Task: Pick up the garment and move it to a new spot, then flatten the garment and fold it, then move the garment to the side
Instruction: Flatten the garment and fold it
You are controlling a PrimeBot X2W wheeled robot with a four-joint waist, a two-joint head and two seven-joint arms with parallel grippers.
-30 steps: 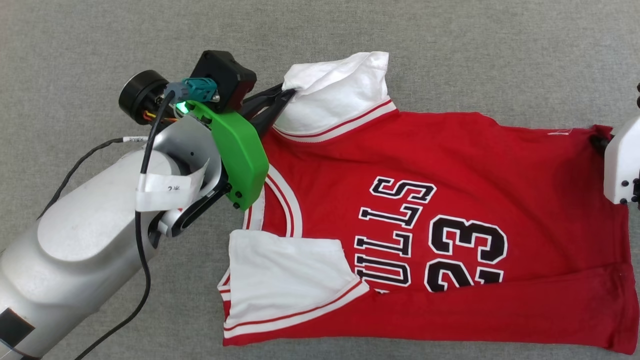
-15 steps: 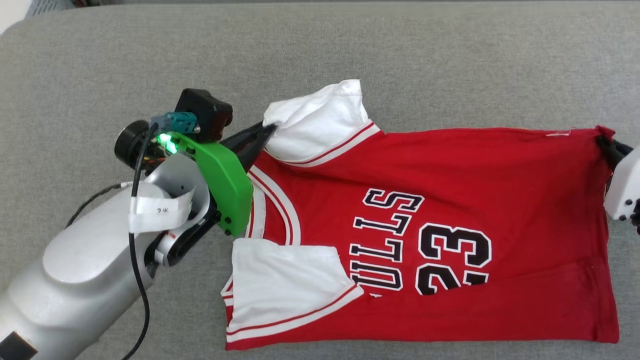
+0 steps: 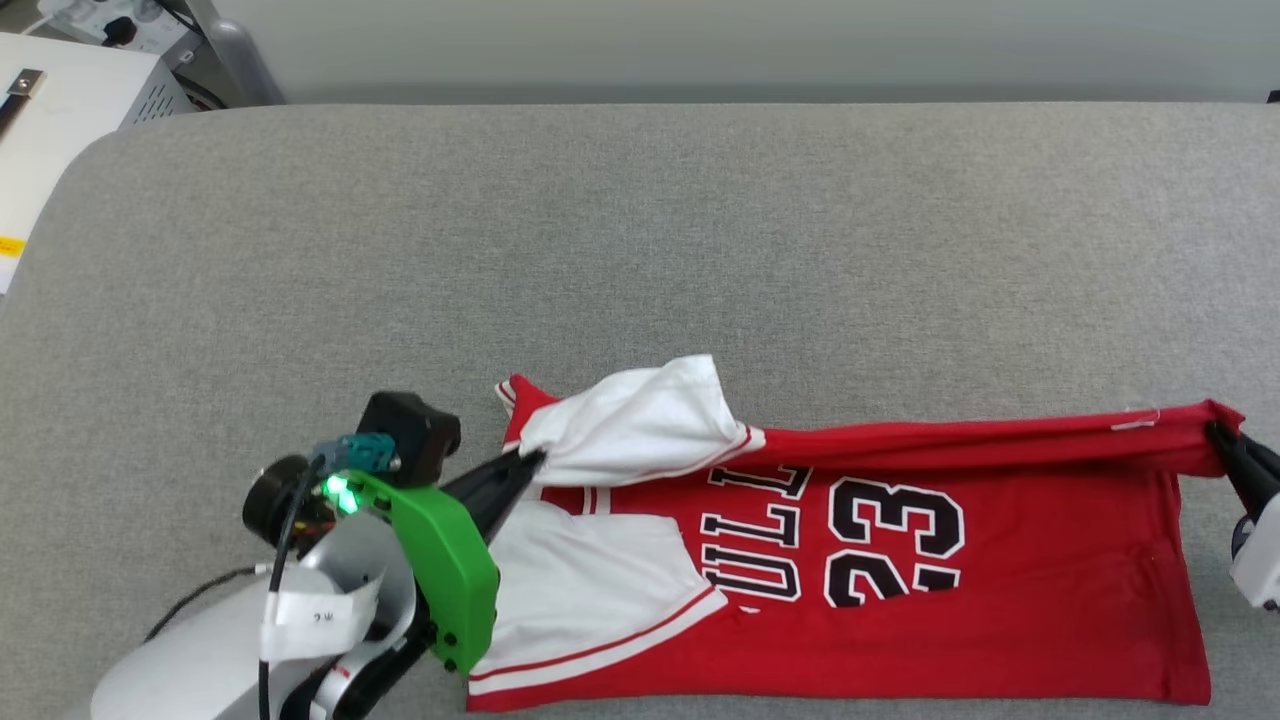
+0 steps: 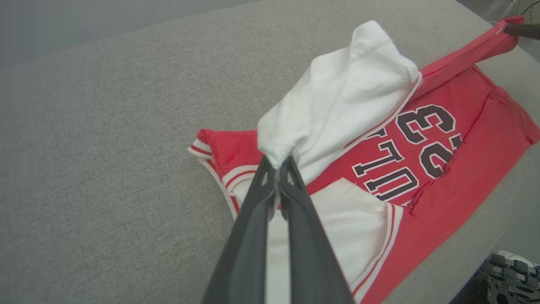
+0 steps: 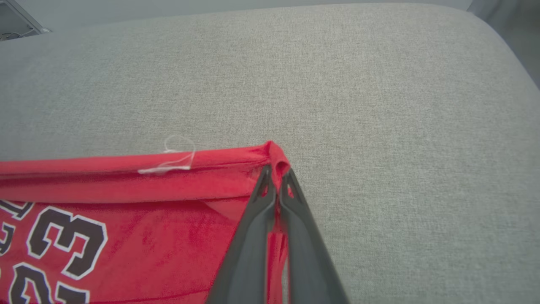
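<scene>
Left hand point(image 3: 535, 458) is pinched shut on the white sleeve point(image 3: 640, 425) at the shirt's 9 o'clock end, holding it raised over the collar. Right hand point(image 3: 1222, 435) is clamped on the red hem corner point(image 5: 274, 156) at 3 o'clock, with the far edge stretched taut between the two. The shirt point(image 3: 1050, 590) lies print-up toward 5 o'clock on the grey surface point(image 3: 640, 230).

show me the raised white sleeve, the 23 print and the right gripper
raised white sleeve point(image 4: 346, 84): left wrist view, middle of the white fabric
23 print point(image 3: 895, 540): head view, middle of the number
right gripper point(image 5: 276, 175): right wrist view, midway between its fingertips
</scene>
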